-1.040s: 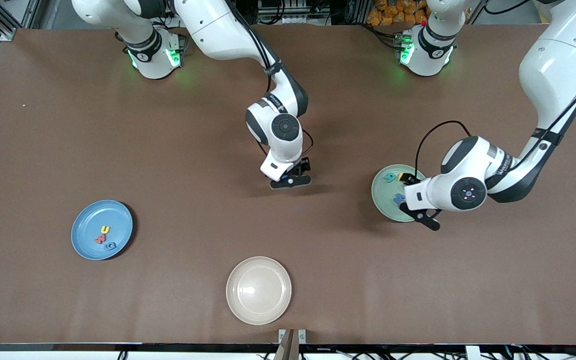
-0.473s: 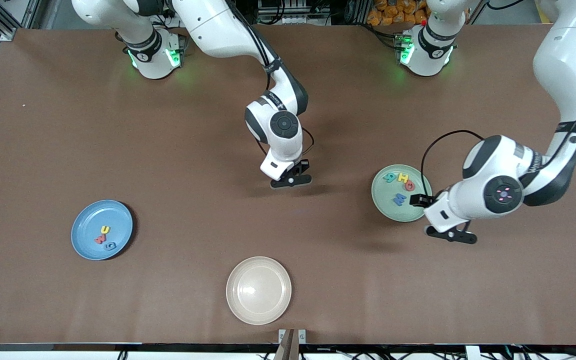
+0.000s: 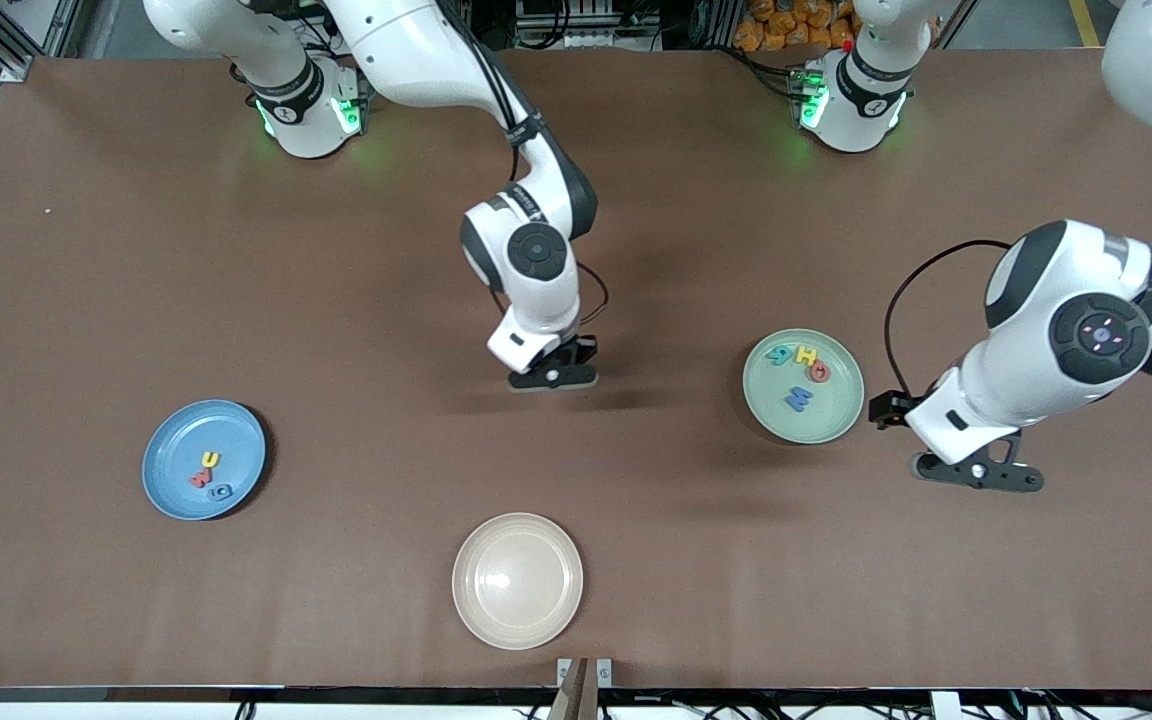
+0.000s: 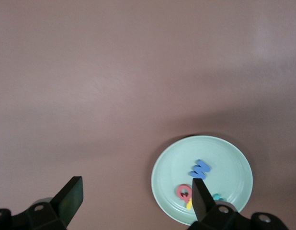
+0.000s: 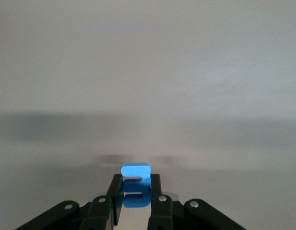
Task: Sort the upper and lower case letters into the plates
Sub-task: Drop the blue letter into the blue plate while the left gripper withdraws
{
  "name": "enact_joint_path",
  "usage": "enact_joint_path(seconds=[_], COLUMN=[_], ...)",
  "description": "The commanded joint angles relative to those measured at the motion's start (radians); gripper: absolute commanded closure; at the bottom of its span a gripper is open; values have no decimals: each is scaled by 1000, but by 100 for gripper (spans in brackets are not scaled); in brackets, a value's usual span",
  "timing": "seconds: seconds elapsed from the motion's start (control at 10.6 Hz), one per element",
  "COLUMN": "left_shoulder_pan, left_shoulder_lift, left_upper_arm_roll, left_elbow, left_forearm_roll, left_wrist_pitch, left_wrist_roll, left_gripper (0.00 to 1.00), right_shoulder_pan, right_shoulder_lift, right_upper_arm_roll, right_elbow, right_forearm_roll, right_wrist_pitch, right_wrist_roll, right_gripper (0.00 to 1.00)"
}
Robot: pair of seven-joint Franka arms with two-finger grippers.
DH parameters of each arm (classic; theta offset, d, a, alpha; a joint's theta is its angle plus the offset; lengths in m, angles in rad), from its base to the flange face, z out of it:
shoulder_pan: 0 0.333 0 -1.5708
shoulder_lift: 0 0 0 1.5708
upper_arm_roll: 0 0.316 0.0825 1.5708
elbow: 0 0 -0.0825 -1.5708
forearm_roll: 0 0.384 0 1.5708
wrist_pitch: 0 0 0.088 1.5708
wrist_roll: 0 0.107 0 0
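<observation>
My right gripper [image 3: 553, 380] hangs over the middle of the table, shut on a small blue letter [image 5: 136, 188] that lies flat between its fingers [image 5: 156, 184]. The mint green plate [image 3: 821, 422] holds a teal, a yellow, a red and a blue letter [image 3: 798, 399]. My left gripper [image 3: 978, 478] is open with nothing in it, over bare table beside that plate toward the left arm's end. In the left wrist view the mint plate [image 4: 234, 160] with its blue letter [image 4: 199, 169] lies past one finger. The light blue plate [image 3: 176, 440] holds a yellow [image 3: 211, 460], a red and a blue letter.
A cream-beige plate [image 3: 517, 580] with nothing on it sits near the table's front edge, nearer the camera than my right gripper. The brown table surface [image 3: 356, 300] stretches bare between the plates.
The right gripper has shut on the blue letter and shifted slightly toward the right arm's end. The left gripper has drawn away from over the mint plate toward the left arm's end.
</observation>
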Motion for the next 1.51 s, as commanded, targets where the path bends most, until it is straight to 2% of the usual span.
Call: enact_joint_path(seconds=[0.0,0.09,0.19,0.28,0.38,0.76,0.85,0.95,1.04,1.13,1.23,1.32,1.42], left_shoulder_pan=[17,18,21,7,-43,-375,-463,-524,-534,-533,-533,-536,-531], left_shoulder_lift=[-14,-14,-36,-86,-141,-302,-339,-368,-405,-445,-480,-516,-525], left_upper_arm_roll=[-3,-6,0,54,154,744,871,948,963,966,966,966,966], left_elbow=[60,81,91,91,89,83,78,78,78,78,77,77,63], left_forearm_roll=[-14,-15,-41,-93,-180,-595,-645,-650,-652,-652,-652,-652,-652], left_wrist_pitch=[-70,-92,-94,-92,-92,-100,-124,-158,-189,-225,-267,-302,-322], left_wrist_roll=[57,57,82,118,142,273,273,273,273,273,271,262,261], left_gripper=[0,0,0,0,0,0,0,0,0,0,0,0,0], right_shoulder_pan=[-1,-37,-97,-151,-198,-407,-470,-534,-573,-602,-613,-618,-631], right_shoulder_lift=[-42,-41,-42,-42,-46,-81,-79,-73,-67,-66,-70,-76,-82], right_upper_arm_roll=[-132,-165,-170,-177,-185,-188,-186,-182,-182,-182,-180,-177,-144], right_elbow=[-49,-49,-50,-49,-49,-37,-27,-15,-11,-9,-9,-10,-11], right_forearm_roll=[4,4,6,6,6,23,41,120,160,162,162,161,159], right_wrist_pitch=[-56,-93,-119,-145,-168,-266,-265,-265,-259,-254,-254,-256,-260], right_wrist_roll=[-88,-186,-281,-367,-448,-651,-732,-833,-951,-1011,-1030,-1030,-1018], right_gripper=[100,100,100,100,100,100,100,100,100,100,91,15,0])
